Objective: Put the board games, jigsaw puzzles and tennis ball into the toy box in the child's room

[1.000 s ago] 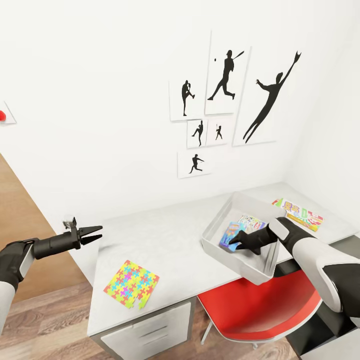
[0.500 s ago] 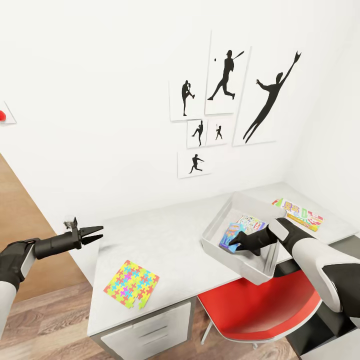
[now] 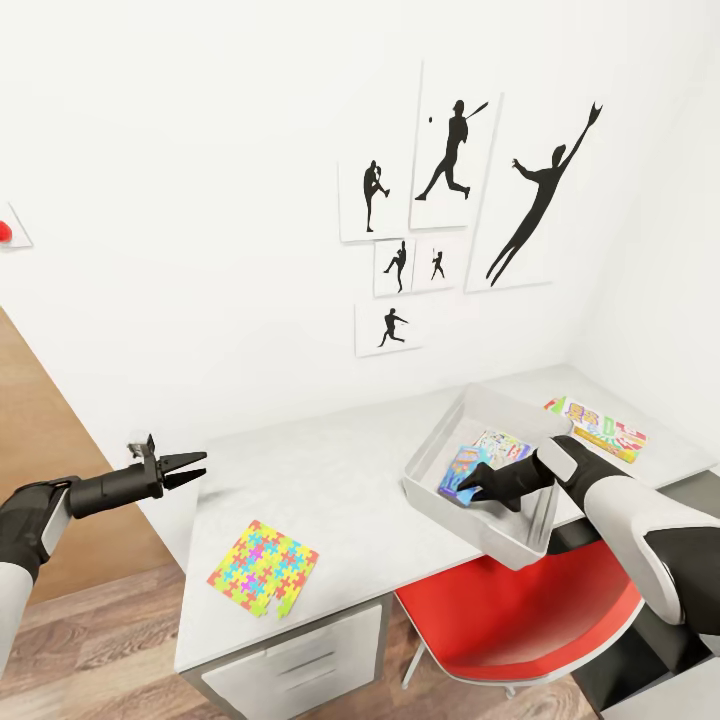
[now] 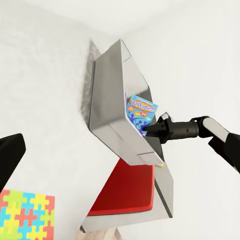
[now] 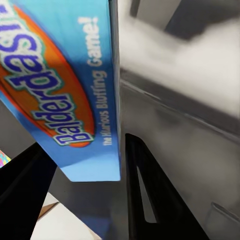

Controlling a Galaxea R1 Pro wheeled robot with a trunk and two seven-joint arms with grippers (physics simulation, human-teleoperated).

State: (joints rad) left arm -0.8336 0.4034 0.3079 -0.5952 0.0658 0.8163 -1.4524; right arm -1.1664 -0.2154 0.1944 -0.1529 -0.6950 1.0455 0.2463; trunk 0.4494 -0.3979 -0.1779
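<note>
Toys lie spread along the desk [image 3: 350,470] in the head view. At about 9 o'clock the left claw [image 3: 192,466] hangs off the desk's left end, above the wood floor [image 3: 90,630], its two fingers wide apart and holding nothing. At 7 o'clock a jigsaw puzzle [image 3: 263,566] lies flat near the desk's front edge, a square of yellow, pink, blue and green pieces with a notch cut from the corner toward 4 o'clock; its edges are turned diagonal to the desk edge. White drawers [image 3: 300,670] sit below it. Silhouette pictures [image 3: 455,200] of ball players hang on the wall at 12 to 1 o'clock.

At 4 o'clock the toy box [image 3: 440,440], a grey open bin, stands at the desk's front edge over a red chair [image 3: 520,620]. Inside it a light blue board game [image 3: 462,470] leans with its long axis running from 7 toward 1 o'clock; the right wrist view reads "Balderdash" and "The Hilarious Bluffing Game!" on it. The right claw [image 3: 472,490] reaches into the box with its fingers either side of this game's lower edge; I cannot tell whether they press it. Another printed box [image 3: 505,445] lies behind it in the bin. At 3 o'clock a flat yellow-orange-green game [image 3: 597,425] lies on the desk, long axis from 10 toward 4 o'clock, its print too small to read.
</note>
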